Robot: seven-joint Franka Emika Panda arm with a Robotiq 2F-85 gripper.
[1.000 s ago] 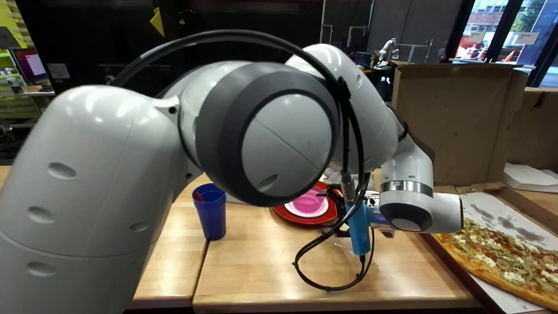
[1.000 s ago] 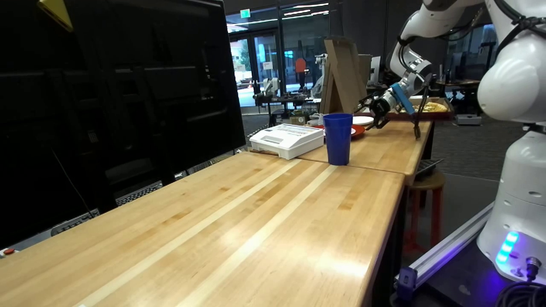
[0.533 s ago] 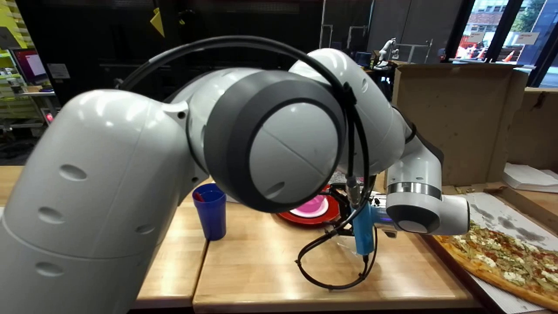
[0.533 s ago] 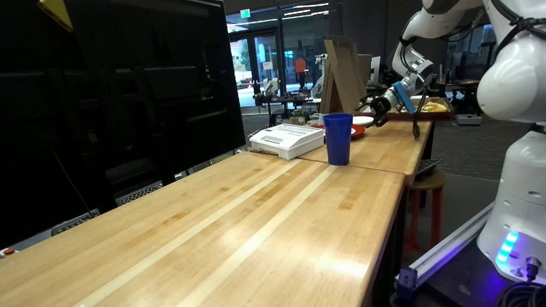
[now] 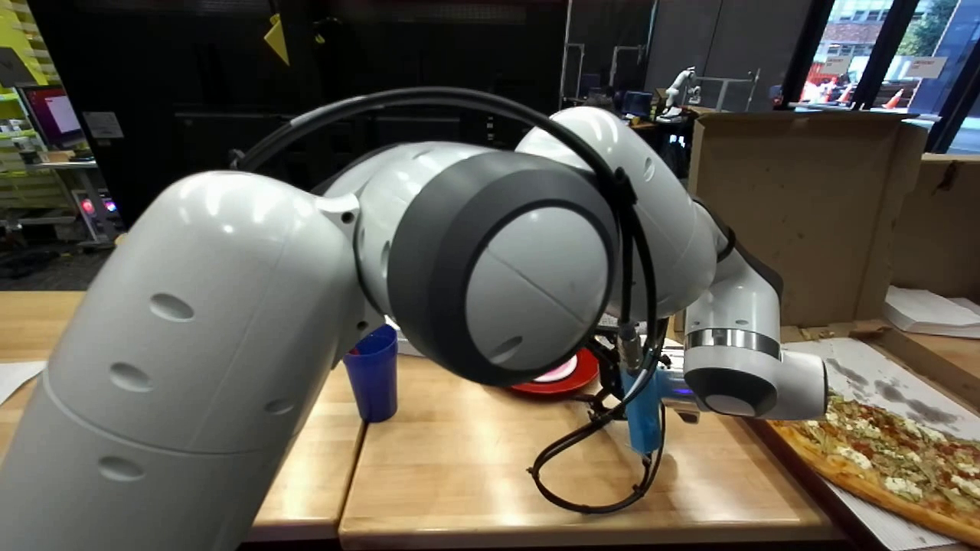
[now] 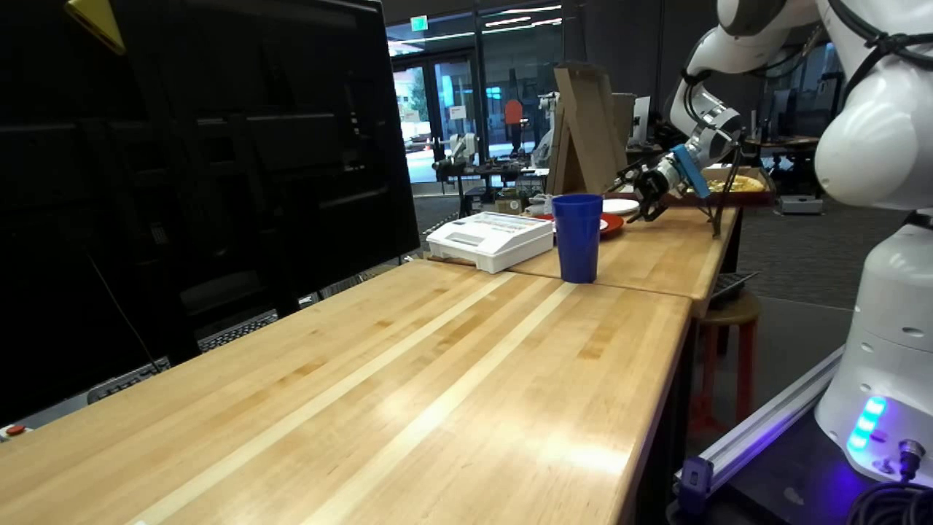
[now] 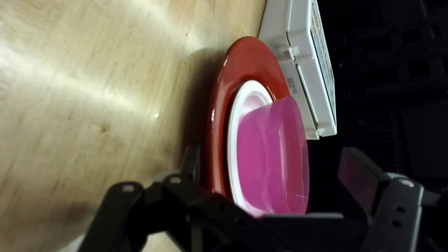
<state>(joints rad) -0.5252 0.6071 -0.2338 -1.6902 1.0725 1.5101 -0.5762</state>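
Note:
My gripper (image 7: 276, 171) is open and empty in the wrist view, its two fingers wide apart. A translucent pink bowl (image 7: 266, 150) shows between and beyond the fingers, apart from them as far as I can tell. The bowl sits in a white dish (image 7: 232, 140) on a red plate (image 7: 252, 57). The left finger is by the plate's near rim, close to the table side. In the exterior views the gripper (image 5: 593, 371) (image 6: 630, 200) is tilted beside the red plate (image 5: 555, 388) (image 6: 614, 223). The arm hides most of the pink bowl there.
A blue cup (image 5: 375, 386) (image 6: 577, 240) stands near the table seam. A white case (image 6: 496, 240) (image 7: 297, 70) lies beside the red plate. An open pizza box (image 5: 804, 222) with pizza (image 5: 880, 451) is beyond the wrist. Another white plate (image 6: 619, 205) lies farther back.
The arm has lowered and shifted, but the gripper has stayed almost in place. The gripper stays open. The dishes and cup have not moved.

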